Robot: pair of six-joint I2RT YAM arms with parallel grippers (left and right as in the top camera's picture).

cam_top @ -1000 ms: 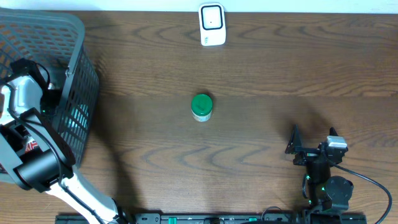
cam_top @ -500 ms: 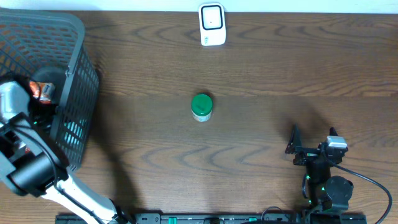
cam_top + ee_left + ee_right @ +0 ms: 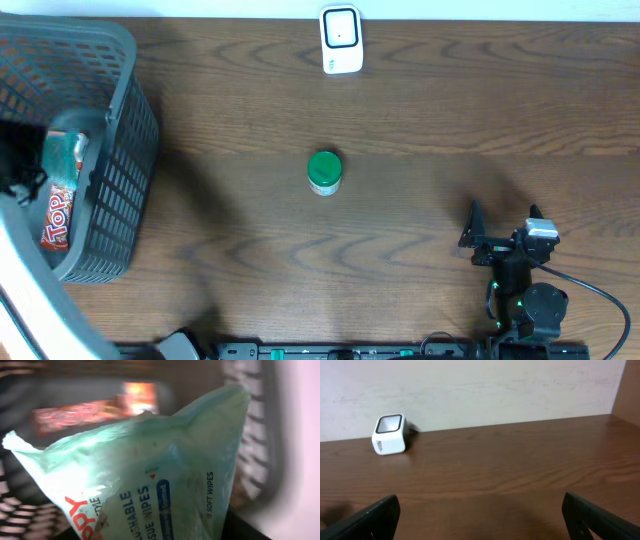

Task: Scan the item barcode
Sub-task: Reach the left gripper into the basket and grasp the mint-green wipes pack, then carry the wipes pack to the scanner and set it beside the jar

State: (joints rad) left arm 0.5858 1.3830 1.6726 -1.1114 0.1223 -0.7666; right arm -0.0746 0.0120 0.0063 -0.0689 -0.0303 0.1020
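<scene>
Left pincer (image 3: 38, 165) closed on a pale green wipes pack (image 3: 68, 150) at the mouth of the grey basket (image 3: 122, 130), left end of the surface (image 3: 440, 110), red snack packet (image 3: 55, 215) inside the basket, right pincer (image 3: 480, 505) wide open, holding nothing, white scanner (image 3: 340, 40) at the far edge, green-lidded jar (image 3: 324, 171) mid-surface.

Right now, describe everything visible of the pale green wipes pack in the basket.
The pale green plastic wipes pack is crinkled and tilted, printed "soft wipes" in blue, with red lettering at its lower corner. It is inside the grey mesh basket, near a red snack packet; the left pincer holds it.
</scene>
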